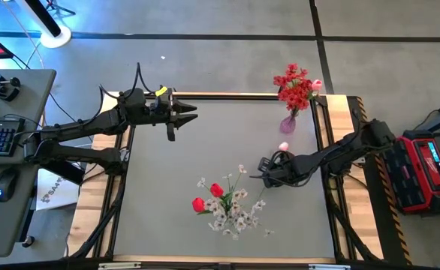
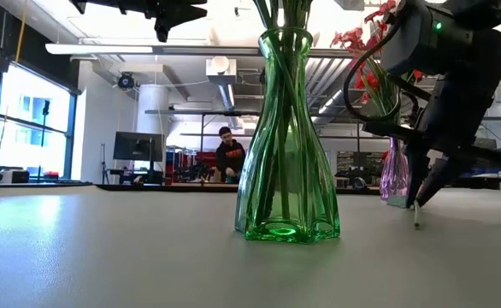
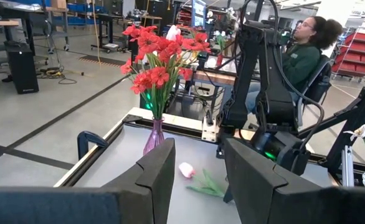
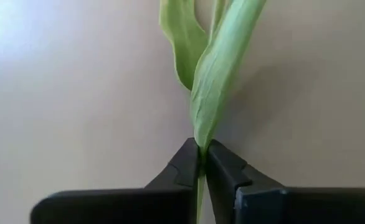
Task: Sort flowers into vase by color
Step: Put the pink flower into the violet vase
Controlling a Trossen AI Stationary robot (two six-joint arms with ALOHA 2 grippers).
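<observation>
A pink tulip [image 1: 283,147] lies on the table's right half, its bloom [image 3: 187,169] near a purple vase [image 1: 287,124] full of red flowers [image 1: 295,86]. My right gripper [image 1: 266,172] is down at the tulip's stem, shut on it. A green vase [image 2: 285,145] stands near the front middle, holding red tulips [image 1: 216,190] and white blossoms [image 1: 239,217]. My left gripper [image 1: 190,114] hovers level and open high over the far left of the table, touching nothing. My right gripper pinches the pink tulip's thin green stem at the foot of its leaves [image 4: 201,152] between its two fingertips [image 4: 185,163]. The fingers slant down from above and from the table's right. The leaves [image 4: 217,68] and the bloom lie on the table beyond the fingers.
The purple vase stands at the table's far right edge, close behind my right arm [image 1: 333,154]. The green vase with its flowers is just near-left of my right gripper. The table's left half [image 1: 160,187] is bare. A person [image 3: 307,50] sits beyond the table.
</observation>
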